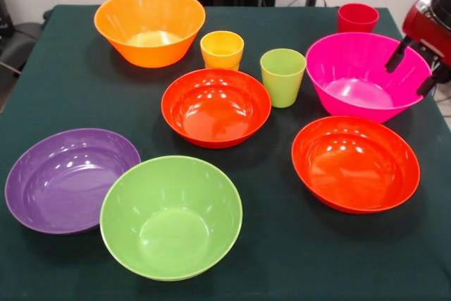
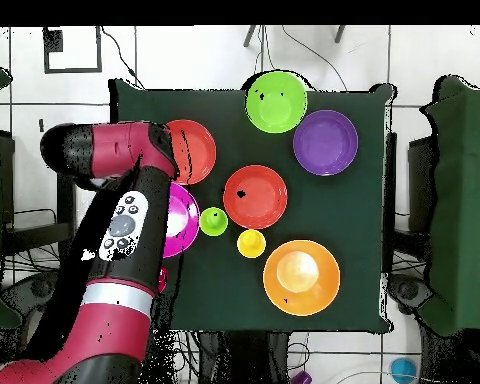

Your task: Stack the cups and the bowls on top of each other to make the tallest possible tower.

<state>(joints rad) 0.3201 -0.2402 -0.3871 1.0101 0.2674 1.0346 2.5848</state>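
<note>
Nothing is stacked: every bowl and cup sits on its own on the dark green surface [image 1: 63,82].

Seen from across the surface, the gripper [image 1: 413,68] hangs at the right edge, over the far right rim of the magenta bowl [image 1: 352,79]. Its two black fingers [image 1: 397,55] stand well apart, spread wide, with nothing between them. Whether they touch the rim I cannot tell. From above, the red arm [image 2: 114,160] covers part of that magenta bowl [image 2: 184,220].

The orange bowl [image 1: 149,26] stands at the far left. Just right of it is the yellow cup [image 1: 222,50], then the green cup [image 1: 282,77], which stands just beside the magenta bowl. The red cup [image 1: 357,17] is behind the magenta bowl, at the far edge.

One red bowl [image 1: 215,107] sits mid-surface, close in front of the yellow and green cups. The other red bowl [image 1: 355,163] lies in front of the magenta one. At the near left, the purple bowl [image 1: 67,180] and the green bowl [image 1: 171,217] sit rim to rim.
</note>
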